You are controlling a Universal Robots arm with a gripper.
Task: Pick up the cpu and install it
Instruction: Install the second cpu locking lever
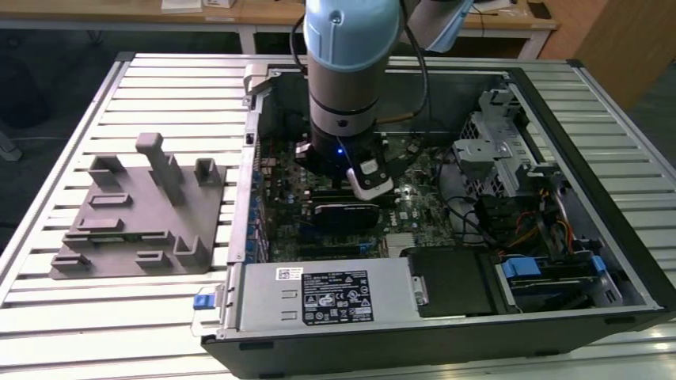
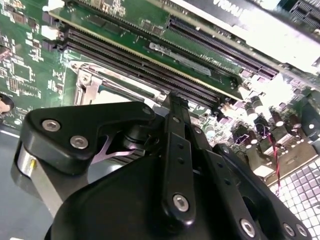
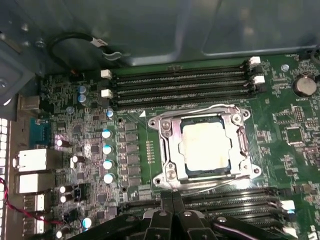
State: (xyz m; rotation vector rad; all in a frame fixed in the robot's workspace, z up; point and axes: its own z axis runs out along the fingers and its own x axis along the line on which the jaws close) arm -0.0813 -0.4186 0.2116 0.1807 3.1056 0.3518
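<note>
Exterior view: the arm (image 1: pixel 343 71) reaches down into an open computer case (image 1: pixel 444 317) lying on a slatted metal bench (image 1: pixel 63 317). A grey fixture (image 1: pixel 132 210) with raised blocks rests on the bench, just beside the case on the exterior view's left. First wrist view: the cpu (image 3: pixel 204 146), a pale square chip, sits flat inside the metal socket frame (image 3: pixel 167 140) on the green motherboard (image 3: pixel 295 145), between rows of black memory slots (image 3: pixel 180 87). The tool (image 3: pixel 172 197) hangs over the slots next to the socket, its two black fingers pressed together with nothing between them. Second wrist view: the tool's dark linkage (image 2: pixel 177 165) hangs just above the board.
</note>
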